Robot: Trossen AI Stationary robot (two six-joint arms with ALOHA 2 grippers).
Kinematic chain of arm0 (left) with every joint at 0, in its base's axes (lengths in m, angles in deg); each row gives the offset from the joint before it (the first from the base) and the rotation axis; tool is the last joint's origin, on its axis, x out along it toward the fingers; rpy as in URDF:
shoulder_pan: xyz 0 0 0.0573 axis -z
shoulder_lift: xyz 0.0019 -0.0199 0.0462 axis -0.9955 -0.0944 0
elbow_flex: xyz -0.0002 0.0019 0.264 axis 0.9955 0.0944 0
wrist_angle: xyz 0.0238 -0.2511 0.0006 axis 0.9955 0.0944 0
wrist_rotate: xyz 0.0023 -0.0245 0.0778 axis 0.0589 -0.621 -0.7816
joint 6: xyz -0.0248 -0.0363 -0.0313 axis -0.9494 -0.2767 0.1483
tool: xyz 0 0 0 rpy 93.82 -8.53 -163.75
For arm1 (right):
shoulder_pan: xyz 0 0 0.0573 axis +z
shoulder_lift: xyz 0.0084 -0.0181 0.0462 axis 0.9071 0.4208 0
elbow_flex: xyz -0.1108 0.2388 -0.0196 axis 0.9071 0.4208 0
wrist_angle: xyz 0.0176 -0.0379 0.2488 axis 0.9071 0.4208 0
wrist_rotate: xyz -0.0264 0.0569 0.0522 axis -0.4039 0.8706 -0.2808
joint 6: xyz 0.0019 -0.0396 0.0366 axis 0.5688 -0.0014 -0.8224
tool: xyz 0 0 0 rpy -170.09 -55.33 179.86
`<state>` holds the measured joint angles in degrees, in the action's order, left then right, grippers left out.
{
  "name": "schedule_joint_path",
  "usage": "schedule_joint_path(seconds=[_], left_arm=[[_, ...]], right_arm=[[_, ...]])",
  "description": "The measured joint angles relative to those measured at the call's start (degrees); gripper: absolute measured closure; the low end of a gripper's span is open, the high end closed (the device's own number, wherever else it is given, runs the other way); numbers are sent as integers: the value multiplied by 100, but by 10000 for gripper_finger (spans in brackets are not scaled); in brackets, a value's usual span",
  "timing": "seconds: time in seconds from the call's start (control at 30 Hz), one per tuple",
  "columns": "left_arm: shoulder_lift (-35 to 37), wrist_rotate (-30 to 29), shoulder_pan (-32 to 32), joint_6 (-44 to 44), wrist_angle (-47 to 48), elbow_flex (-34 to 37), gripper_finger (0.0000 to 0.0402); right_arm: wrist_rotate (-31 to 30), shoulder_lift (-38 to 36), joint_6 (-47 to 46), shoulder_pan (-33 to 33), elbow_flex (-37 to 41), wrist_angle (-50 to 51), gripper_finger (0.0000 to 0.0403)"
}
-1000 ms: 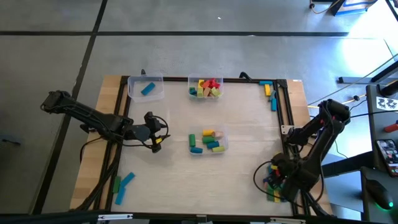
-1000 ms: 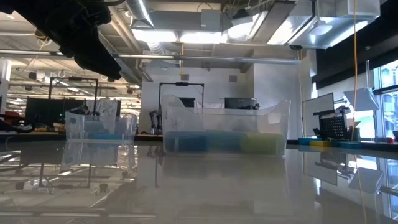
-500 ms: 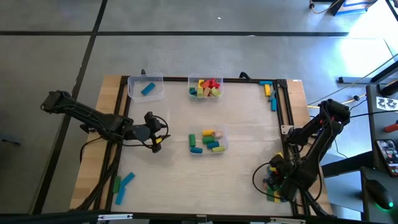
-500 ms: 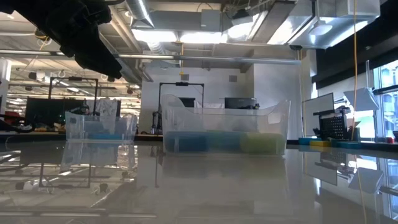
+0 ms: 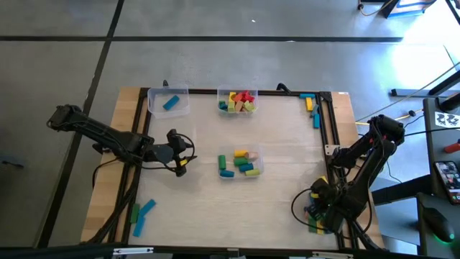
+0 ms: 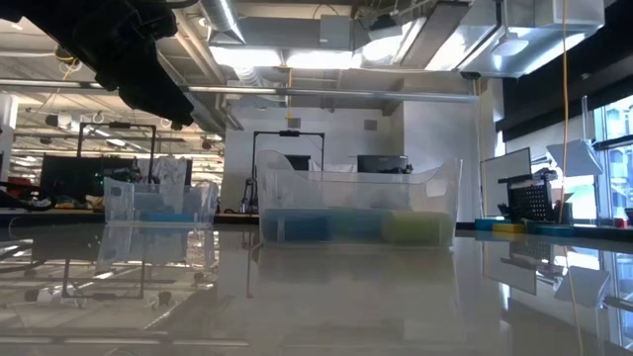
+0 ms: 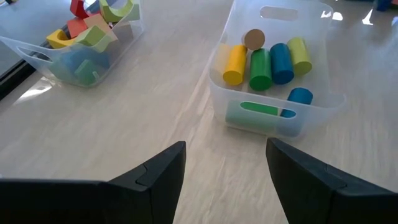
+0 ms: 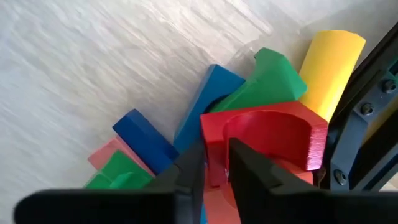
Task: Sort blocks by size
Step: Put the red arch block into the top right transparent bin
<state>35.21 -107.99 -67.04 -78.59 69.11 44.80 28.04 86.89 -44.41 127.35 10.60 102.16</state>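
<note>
Our right gripper (image 8: 214, 171) pinches the red arch block (image 8: 267, 140) in the pile at five o'clock; our left gripper (image 7: 224, 168) hangs released at nine o'clock

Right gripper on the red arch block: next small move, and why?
Probably a short straight lift. The right gripper has its jaws pinched on one wall of the red arch block, which sits atop a crowded pile; lifting should clear the neighbouring blocks.
</note>
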Motion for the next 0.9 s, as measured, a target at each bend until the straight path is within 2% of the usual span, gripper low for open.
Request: schedule_joint_path(seconds=[0.37,0.67,0.9], left_arm=[[0,2,-2,0,0,0,183],[0,2,-2,0,0,0,183],[0,0,0,0,0,0,183]], right_arm=[[0,0,243,0,-7,2,377],[-8,0,320,0,-207,129,368],[-823,-6,550,-156,-761,598,367]])
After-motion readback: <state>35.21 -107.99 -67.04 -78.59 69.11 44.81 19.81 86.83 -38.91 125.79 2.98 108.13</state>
